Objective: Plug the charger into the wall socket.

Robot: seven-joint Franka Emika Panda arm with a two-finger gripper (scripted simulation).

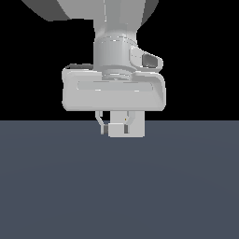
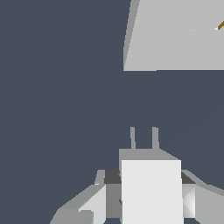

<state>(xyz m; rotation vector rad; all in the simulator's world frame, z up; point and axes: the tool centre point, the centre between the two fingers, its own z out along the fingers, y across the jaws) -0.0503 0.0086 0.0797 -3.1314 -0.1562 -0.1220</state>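
Note:
In the wrist view my gripper is shut on the charger, a small off-white block with two thin prongs at its far end. The prongs point across the floor towards the wall socket, an upright off-white slab with a yellowish dot at the picture's edge. A wide gap of floor lies between prongs and socket, and the socket stands off to one side of the prongs' line. In the exterior view the hand hangs low and the socket's square face shows under it. There the charger cannot be told apart.
A flat dark grey-blue floor spreads all around. The arm's wrist and hand fill the upper middle of the exterior view against a black background.

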